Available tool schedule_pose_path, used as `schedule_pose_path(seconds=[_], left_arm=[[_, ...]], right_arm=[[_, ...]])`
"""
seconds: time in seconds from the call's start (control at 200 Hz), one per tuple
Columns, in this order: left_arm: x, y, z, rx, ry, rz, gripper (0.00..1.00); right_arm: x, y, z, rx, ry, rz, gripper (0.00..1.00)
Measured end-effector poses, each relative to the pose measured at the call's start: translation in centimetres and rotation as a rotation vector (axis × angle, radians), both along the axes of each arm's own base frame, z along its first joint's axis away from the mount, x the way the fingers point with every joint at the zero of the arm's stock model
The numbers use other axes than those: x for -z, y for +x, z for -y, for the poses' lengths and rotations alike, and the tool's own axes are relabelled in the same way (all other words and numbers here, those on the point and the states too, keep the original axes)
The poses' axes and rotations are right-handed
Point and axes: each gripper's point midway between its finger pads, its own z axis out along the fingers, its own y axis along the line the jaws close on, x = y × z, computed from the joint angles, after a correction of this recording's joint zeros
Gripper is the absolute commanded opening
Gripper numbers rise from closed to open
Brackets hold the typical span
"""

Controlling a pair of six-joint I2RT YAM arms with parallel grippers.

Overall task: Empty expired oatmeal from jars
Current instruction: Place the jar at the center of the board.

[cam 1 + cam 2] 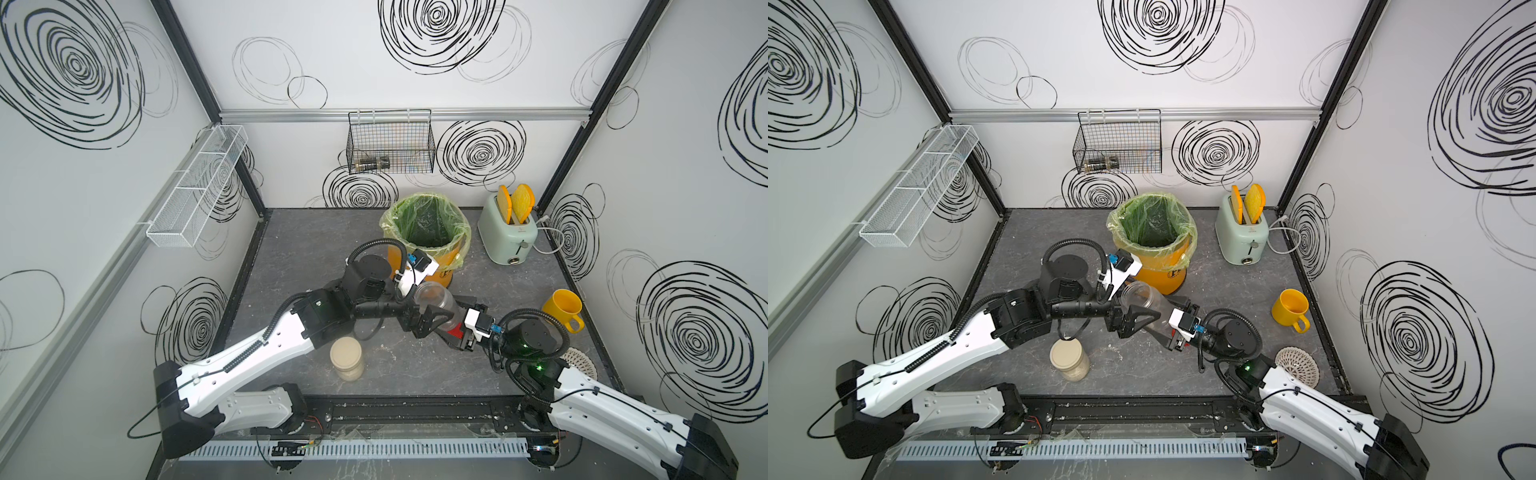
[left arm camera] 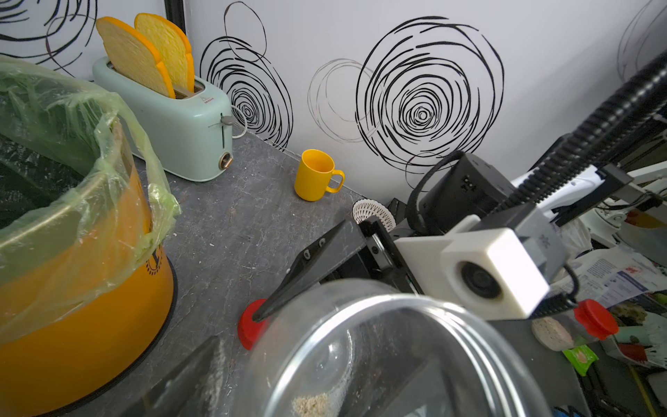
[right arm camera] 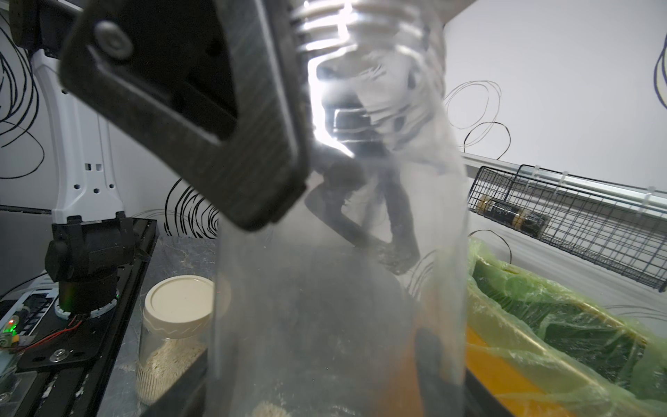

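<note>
slim jar (image 1: 436, 301): clear, uncapped, hanging tilted in the air above the table (image 1: 311, 257) — open mouth pointing up and back, base pointing toward the right arm.
right gripper (image 1: 454, 321): clamping the slim jar at its base end, jaws standing part-way apart on the clear wall.
left gripper (image 1: 438, 313): jaws standing wide, one on either side of the slim jar near its threaded neck; whether they are pressing on it cannot be told.
oatmeal (image 2: 314, 404): a small pale residue lying inside the slim jar; a deeper layer is sitting in the wide jar.
wide jar (image 1: 347, 359): standing upright on the table near the front edge, just beside the left forearm — beige lid (image 3: 178, 299) sitting closed on top.
red cap (image 2: 248, 330): lying on the table below the right gripper, off the slim jar.
yellow bin (image 1: 446, 270): standing just behind the slim jar, green liner (image 1: 392, 222) folding over its rim, mouth facing up.
toaster (image 1: 507, 237): pale green, standing in the far right corner, two slices sticking up.
yellow mug (image 1: 562, 309): standing upright by the right wall.
</note>
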Motion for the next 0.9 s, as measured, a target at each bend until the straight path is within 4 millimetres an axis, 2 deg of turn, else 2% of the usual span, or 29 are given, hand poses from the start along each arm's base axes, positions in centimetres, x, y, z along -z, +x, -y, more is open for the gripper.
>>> schedule_pose_path(seconds=[0.075, 0.16, 0.34, 0.48, 0.65, 0.76, 0.901], left_arm=[[-0.1, 0.0, 0.0, -0.002, -0.007, -0.002, 0.85], [-0.2, 0.0, 0.0, -0.005, -0.012, -0.004, 0.8], [-0.2, 0.0, -0.1, -0.008, -0.016, -0.005, 0.76], [0.0, 0.0, -0.4, -0.019, -0.017, -0.003, 0.75], [0.0, 0.1, -1.1, -0.045, -0.027, 0.014, 0.72], [0.7, 0.3, -1.5, -0.062, -0.021, 0.016, 0.71], [2.6, 0.3, -1.5, -0.076, 0.016, 0.021, 0.7]], right_arm=[[0.1, 0.0, 0.0, 0.0, -0.002, -0.001, 0.4], [0.1, 0.1, 0.0, 0.003, -0.003, -0.003, 0.48], [0.2, 0.1, -0.1, 0.002, -0.005, -0.004, 0.81], [0.1, -0.1, 0.2, 0.007, -0.006, -0.004, 1.0], [-1.5, -0.7, 1.9, 0.042, 0.038, 0.017, 0.98], [-2.9, -1.3, 3.5, 0.069, 0.089, 0.019, 0.98], [-4.6, -0.5, 6.9, 0.196, 0.224, -0.077, 0.98]])
